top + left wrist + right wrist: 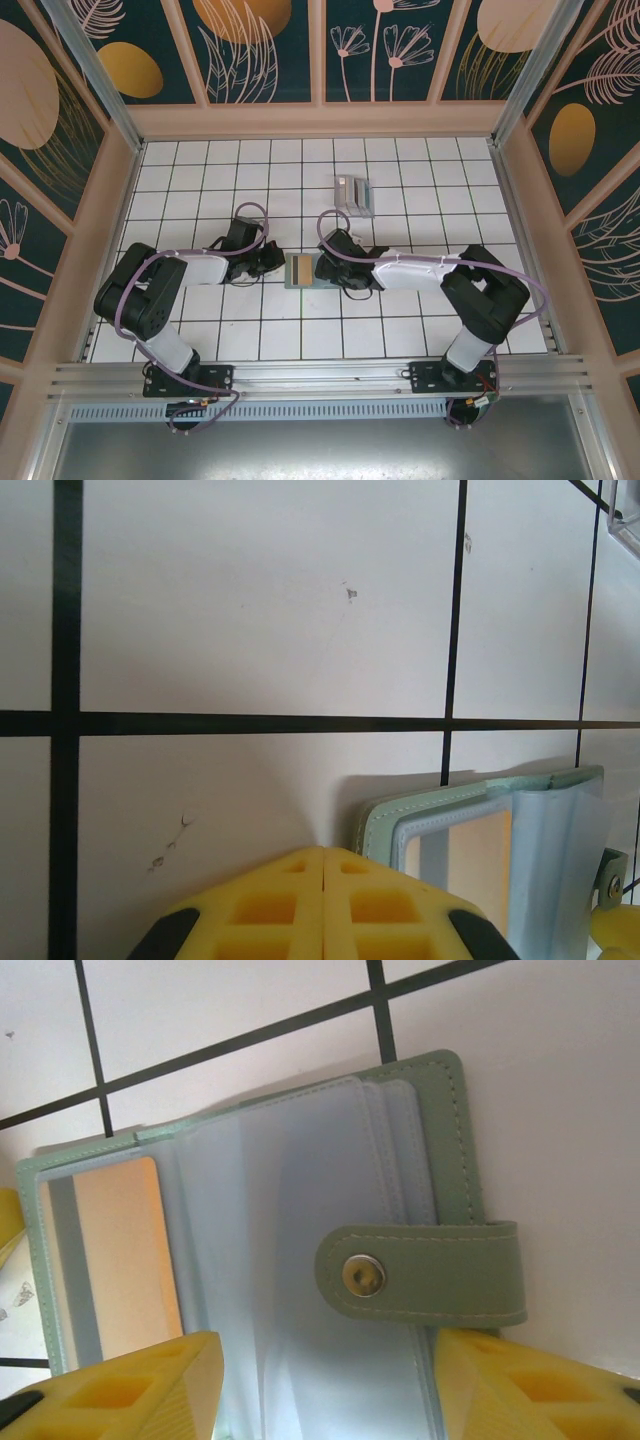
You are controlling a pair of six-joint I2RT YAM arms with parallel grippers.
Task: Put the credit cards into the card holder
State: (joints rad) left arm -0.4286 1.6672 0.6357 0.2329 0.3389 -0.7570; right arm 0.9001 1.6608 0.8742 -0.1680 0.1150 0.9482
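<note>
Centrally on the white tiled table (420,170) lies the card holder (303,270), a sage-green wallet opened flat, with my two arms reaching in from either side. My right gripper (325,1365) has its yellow fingers spread wide, one to each side of the holder's clear plastic sleeves, gripping nothing. I judge it is placed to pin or part the leaves so that a pocket can be reached. The snap strap (430,1275) lies folded across the sleeves, and a gold-brown card (125,1250) sits in the leftmost pocket. My left gripper (322,870) has its fingers pressed together with nothing between them, its tip just beside the holder's stitched edge, probably to brace it against sliding. The other credit cards (353,194), a small grey and silvery pile, rest well apart from the holder, toward the far wall.
</note>
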